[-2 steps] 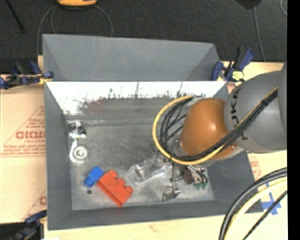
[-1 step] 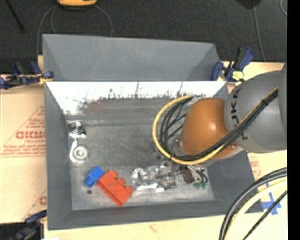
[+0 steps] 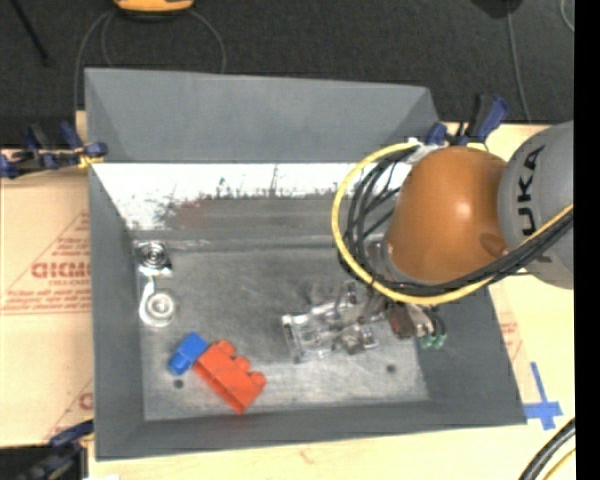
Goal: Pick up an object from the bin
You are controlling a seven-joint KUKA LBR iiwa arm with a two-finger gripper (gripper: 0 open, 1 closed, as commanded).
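Grey bin (image 3: 240, 268), gripper (image 3: 325, 330) near middle, its state unclear, orange brick (image 3: 230, 373), long axis upper-left to lower-right.

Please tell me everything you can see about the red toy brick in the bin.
The red toy brick looks like orange-red plastic, a stepped block. It lies on the floor of the bin, in the lower left of the view, at a slant to the walls. Its upper left end touches a smaller blue brick. The gripper is apart from it, to its right.
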